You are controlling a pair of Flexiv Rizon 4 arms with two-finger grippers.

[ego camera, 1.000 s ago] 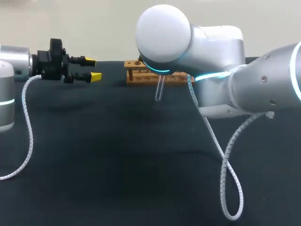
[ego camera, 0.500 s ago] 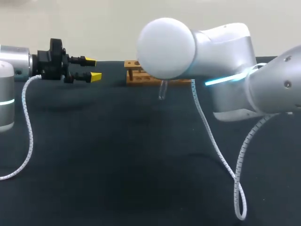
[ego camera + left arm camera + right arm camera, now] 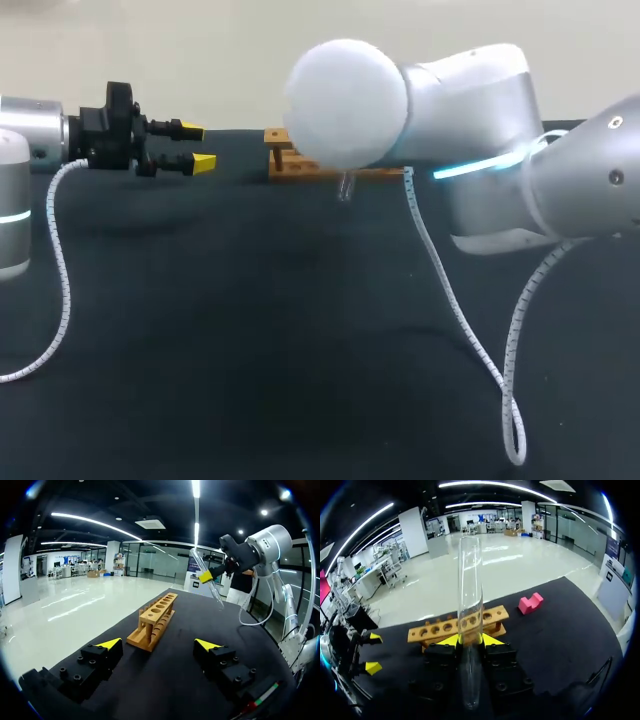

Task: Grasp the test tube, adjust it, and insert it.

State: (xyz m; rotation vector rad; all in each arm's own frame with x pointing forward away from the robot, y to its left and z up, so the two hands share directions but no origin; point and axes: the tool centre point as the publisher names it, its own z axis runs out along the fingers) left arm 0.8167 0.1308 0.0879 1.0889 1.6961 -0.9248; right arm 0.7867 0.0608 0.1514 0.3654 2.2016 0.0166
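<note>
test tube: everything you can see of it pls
The test tube is a clear glass-looking cylinder, apparently empty, with an open rim at one end and a rounded closed end. The right gripper is shut on it near mid-length, a yellow tip on each side. It hangs tilted in the air, rounded end down, above the black table, near the wooden rack but in none of its holes. Nothing else touches it.

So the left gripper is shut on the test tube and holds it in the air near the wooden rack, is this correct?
Not quite. It is the right gripper that is shut on the test tube and holds it in the air near the wooden rack. The right wrist view shows the tube between its own yellow tips. The left gripper is open and empty.
</note>
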